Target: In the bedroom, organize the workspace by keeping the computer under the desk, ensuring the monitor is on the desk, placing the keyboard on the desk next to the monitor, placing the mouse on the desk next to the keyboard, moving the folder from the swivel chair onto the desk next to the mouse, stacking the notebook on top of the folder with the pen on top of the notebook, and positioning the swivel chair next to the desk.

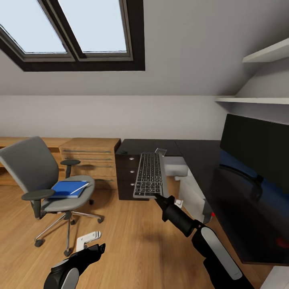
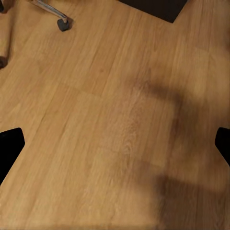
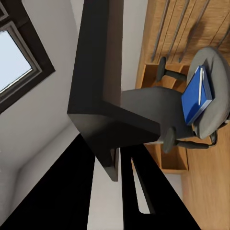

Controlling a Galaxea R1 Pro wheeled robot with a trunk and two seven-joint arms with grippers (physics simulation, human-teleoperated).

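Observation:
My right gripper [image 1: 159, 197] is shut on the near end of the black keyboard [image 1: 150, 174], holding it in the air in front of the black desk [image 1: 192, 154]. In the right wrist view the keyboard [image 3: 108, 86] shows edge-on as a dark slab. The black monitor [image 1: 261, 154] stands on the desk at the right. A light grey computer [image 1: 176, 165] sits under the desk. The grey swivel chair [image 1: 30, 166] stands apart at the left, carrying the blue folder [image 1: 66, 188] with the white pen [image 1: 79, 188] on it. I cannot make out the notebook or the mouse. My left gripper [image 1: 95, 249] hangs open over the wooden floor.
A black drawer unit [image 1: 124, 176] closes the desk's left end, with a light wooden dresser [image 1: 90, 160] beside it. Two white shelves [image 1: 257, 100] jut from the right wall above the monitor. The chair's wheeled base [image 1: 68, 224] spreads over the floor near my left arm.

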